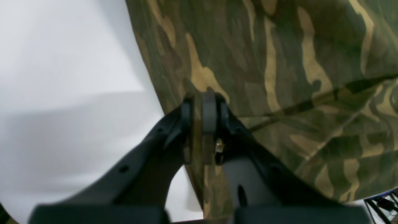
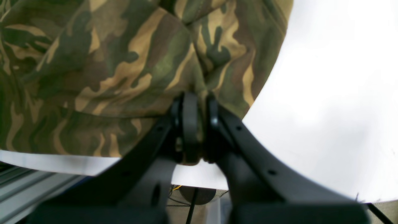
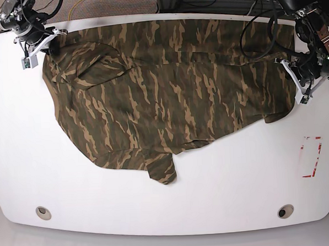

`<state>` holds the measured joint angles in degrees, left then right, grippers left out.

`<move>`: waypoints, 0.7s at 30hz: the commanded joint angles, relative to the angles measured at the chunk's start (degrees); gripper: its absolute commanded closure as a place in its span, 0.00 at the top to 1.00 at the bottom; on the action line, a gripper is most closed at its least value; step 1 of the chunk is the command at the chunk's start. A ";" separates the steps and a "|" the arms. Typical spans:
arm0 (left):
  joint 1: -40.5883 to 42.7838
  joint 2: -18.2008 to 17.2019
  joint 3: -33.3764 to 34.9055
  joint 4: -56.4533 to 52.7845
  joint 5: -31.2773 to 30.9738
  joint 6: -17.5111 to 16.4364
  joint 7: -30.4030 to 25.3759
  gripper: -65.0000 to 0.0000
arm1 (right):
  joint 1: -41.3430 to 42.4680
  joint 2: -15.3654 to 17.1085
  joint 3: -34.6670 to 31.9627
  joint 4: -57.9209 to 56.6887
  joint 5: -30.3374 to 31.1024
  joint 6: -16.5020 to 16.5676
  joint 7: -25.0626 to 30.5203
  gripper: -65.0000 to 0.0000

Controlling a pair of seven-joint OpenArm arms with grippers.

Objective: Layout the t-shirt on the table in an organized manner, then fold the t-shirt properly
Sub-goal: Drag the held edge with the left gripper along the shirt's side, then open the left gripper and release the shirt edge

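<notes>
Left wrist view: left gripper [image 1: 205, 107] fills the foreground, jaws clamped on the t-shirt [image 1: 279, 62] edge; the tips show against the cloth, table [image 1: 62, 77] beside.
Right wrist view: right gripper [image 2: 196, 109] pinches a t-shirt [image 2: 108, 71] fold; lower frame blurred.
Base view: t-shirt [image 3: 168, 95] lies spread across the table's [image 3: 158, 211] far half, both corners gripped; grippers partly hidden by cables.
</notes>
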<state>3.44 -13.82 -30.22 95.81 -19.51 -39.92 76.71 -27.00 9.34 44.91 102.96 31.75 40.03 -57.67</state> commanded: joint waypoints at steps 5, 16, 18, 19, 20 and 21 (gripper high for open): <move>-0.50 -0.81 -0.33 4.28 -1.20 -0.08 3.29 0.12 | -0.12 0.72 0.33 0.82 0.74 -0.03 0.75 0.01; 8.73 -2.66 -2.44 18.26 -13.06 -0.08 3.29 0.33 | -0.12 0.72 0.33 0.82 0.74 -0.03 0.75 0.01; 9.96 -3.98 -2.71 18.17 -15.88 -0.08 3.29 0.31 | -0.03 0.72 0.33 0.82 0.74 -0.03 0.75 0.01; 10.23 -4.24 -2.71 18.17 -16.49 -0.08 3.29 0.31 | -0.03 0.72 0.33 0.82 0.74 -0.03 0.75 0.01; 11.37 -4.94 -2.62 18.17 -17.81 -0.08 3.29 0.29 | -0.03 0.72 0.33 0.82 0.74 -0.03 0.75 0.01; 12.34 -5.38 -2.53 18.17 -18.87 -0.08 3.29 0.28 | -0.03 0.72 0.33 0.74 0.74 -0.03 0.75 0.01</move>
<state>14.92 -17.54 -32.64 112.88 -35.70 -39.92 81.38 -26.96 9.37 44.91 102.96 31.73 40.03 -57.67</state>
